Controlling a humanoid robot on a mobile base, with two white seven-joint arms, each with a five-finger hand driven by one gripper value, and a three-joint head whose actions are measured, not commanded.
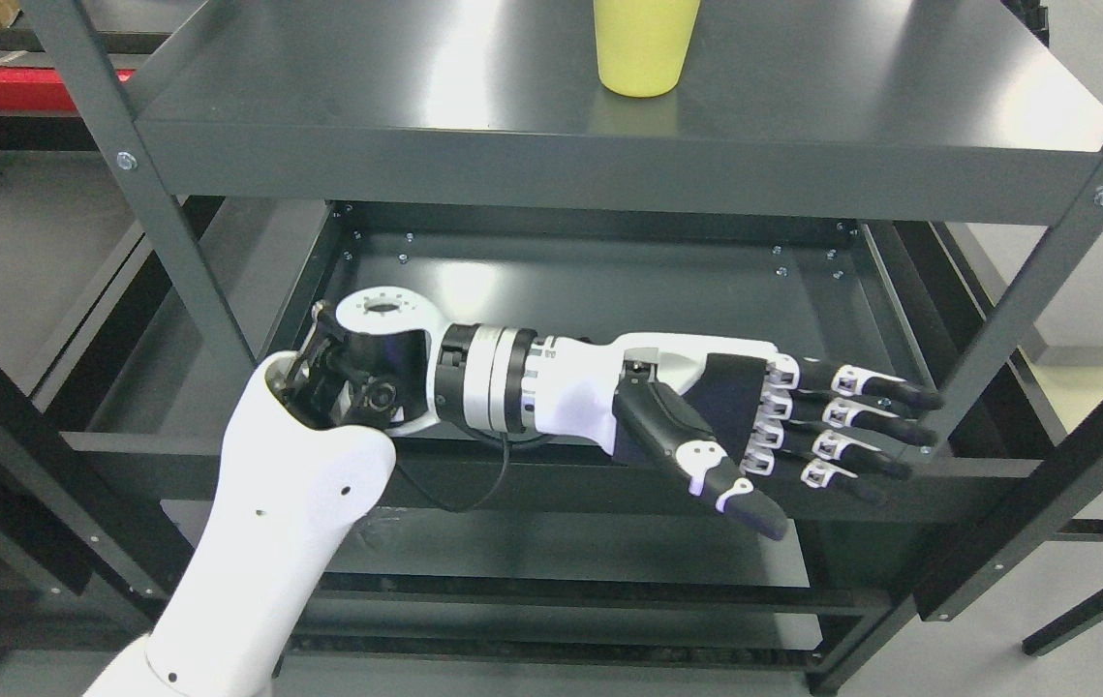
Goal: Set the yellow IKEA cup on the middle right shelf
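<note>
Yellow cup [646, 46] stands upright on the upper shelf [415, 106] at twelve o'clock, well apart from the left hand [754, 426], whose fingers are stretched flat and empty at four o'clock, before the lower shelf [561, 271].

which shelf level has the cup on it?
The top shelf in view: the yellow cup stands there. The tray shelf below holds none.

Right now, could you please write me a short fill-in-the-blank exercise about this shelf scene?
1. The cup on the upper shelf is ____ in colour.
2. The left hand holds ____.
3. The hand's fingers are ____, not curled.
4. The cup stands ____ the hand.

Missing words: yellow; nothing; stretched out; above
</note>
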